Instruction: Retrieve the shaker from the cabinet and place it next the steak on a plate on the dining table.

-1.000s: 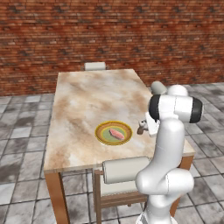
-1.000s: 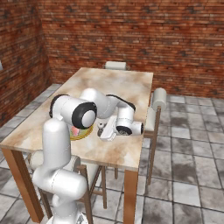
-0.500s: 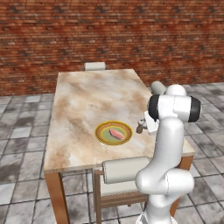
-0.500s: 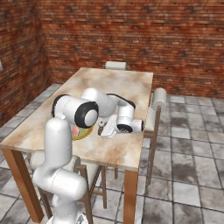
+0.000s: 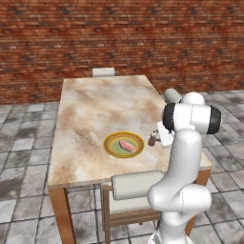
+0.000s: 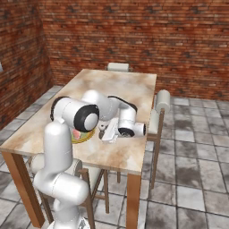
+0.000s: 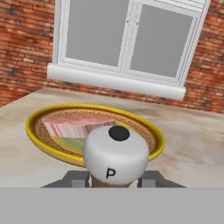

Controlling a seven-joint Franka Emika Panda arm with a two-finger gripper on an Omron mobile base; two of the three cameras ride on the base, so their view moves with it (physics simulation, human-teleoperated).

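Shaker (image 5: pixel 153 139) in left base view: small dark cylinder, upright, just right of the plate (image 5: pixel 124 145), low over the dining table (image 5: pixel 95 109); can't tell if it touches the top. Gripper (image 5: pixel 156 138) sits at the shaker, mostly hidden behind the white arm. Steak (image 5: pixel 127 145) lies on the plate's olive centre. Plate near the table's near edge, right of middle. A chair (image 5: pixel 133 193) with a padded roll back is tucked at the near side, another chair (image 5: pixel 103 72) at the far end. Brick wall (image 5: pixel 119 38) behind, grey tiled floor (image 5: pixel 24 157).

Right base view: arm folds over the table, gripper (image 6: pixel 103 129) pointing toward the plate (image 6: pixel 85 134), which is largely hidden behind the arm's elbow. Shaker too small and covered here to make out. Chair (image 6: pixel 157 112) on the table's right side, table (image 6: pixel 120 89) marbled beige.

Hand view: shaker (image 7: pixel 116 155) close up, pale cap with a dark hole and a "P" mark, clamped between the two dark fingertips (image 7: pixel 75 178) on either side, so the pincer is clenched on it. Plate (image 7: pixel 94 131) directly behind, yellow rim, steak (image 7: pixel 76 124) on it. Shaker sits just in front of the rim, not on the plate. A white-framed window (image 7: pixel 131 39) in the brick wall beyond.
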